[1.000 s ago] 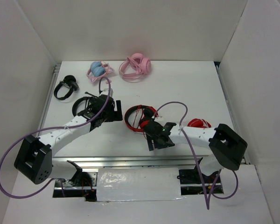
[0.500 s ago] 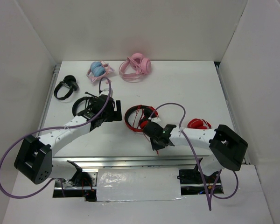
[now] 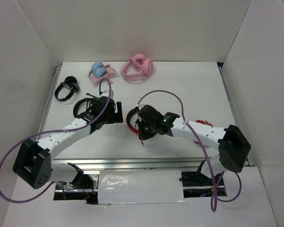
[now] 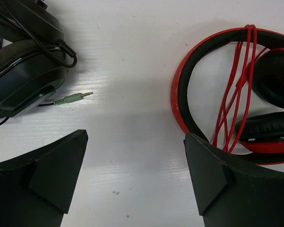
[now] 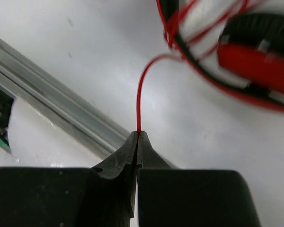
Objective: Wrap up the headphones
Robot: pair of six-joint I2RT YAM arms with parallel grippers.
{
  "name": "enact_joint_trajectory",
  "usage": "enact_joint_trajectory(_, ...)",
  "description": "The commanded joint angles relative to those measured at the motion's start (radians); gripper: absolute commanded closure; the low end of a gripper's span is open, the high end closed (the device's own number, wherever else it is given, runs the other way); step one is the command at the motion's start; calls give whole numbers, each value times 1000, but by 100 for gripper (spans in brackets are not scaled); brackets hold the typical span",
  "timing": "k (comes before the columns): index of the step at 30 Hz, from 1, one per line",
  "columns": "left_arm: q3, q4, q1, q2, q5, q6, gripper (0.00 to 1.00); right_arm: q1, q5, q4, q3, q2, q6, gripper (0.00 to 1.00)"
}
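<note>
The headphones (image 3: 130, 124), red with black lining and cushions, lie flat mid-table, and their thin red cable (image 4: 236, 80) is looped several times across the headband (image 4: 179, 94). My right gripper (image 5: 138, 134) is shut on a free length of that cable (image 5: 139, 101), which arcs back up to the headphones (image 5: 255, 66). From above, the right gripper (image 3: 142, 138) hangs over the headphones' near side, pointing at the table's near edge. My left gripper (image 4: 135, 137) is open just left of the headband with nothing between its fingers; from above the left gripper (image 3: 117, 112) sits beside the headphones.
A black headset (image 4: 23, 71) with a loose jack plug (image 4: 73, 98) lies under my left arm. Another black pair (image 3: 66, 88), a pink-and-blue pair (image 3: 100, 71) and a pink pair (image 3: 137, 67) sit farther back. An all-red pair (image 3: 203, 124) lies right. An aluminium rail (image 5: 61, 101) borders the near edge.
My right gripper has closed on the red cable and swung left and away from me, over the headphones. The left arm has stayed in place, open.
</note>
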Motion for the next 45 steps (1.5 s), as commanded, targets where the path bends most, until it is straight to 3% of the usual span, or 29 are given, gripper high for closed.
enact_joint_trajectory(1, -13, 14, -3, -39, -12, 10, 3, -15, -7, -43, 119, 50, -162, 100)
enact_joint_trajectory(5, -19, 21, 0, -39, -6, 12, 3, 20, 132, -65, 207, 99, -387, 100)
enact_joint_trajectory(9, -36, 39, 13, -37, 20, 10, 3, 60, 376, 23, 218, 120, -550, 100)
enact_joint_trajectory(15, -56, 45, 19, -43, 37, 18, 4, 56, 473, 205, 150, 133, -778, 100)
enact_joint_trajectory(18, -59, 53, 22, -44, 46, 18, 4, 45, 438, 336, 106, 122, -878, 100)
enact_joint_trajectory(27, -64, 56, 28, -44, 60, 19, 5, -32, 203, 589, 23, 134, -926, 100)
enact_joint_trajectory(32, -60, 61, 30, -27, 64, 16, 5, -65, 174, 632, 4, 182, -891, 100)
enact_joint_trajectory(39, -54, 50, 30, -22, 61, 15, 6, -99, 97, 825, -72, 221, -915, 100)
enact_joint_trajectory(45, -53, 41, 30, -22, 52, 12, 6, -107, 94, 846, -66, 252, -926, 100)
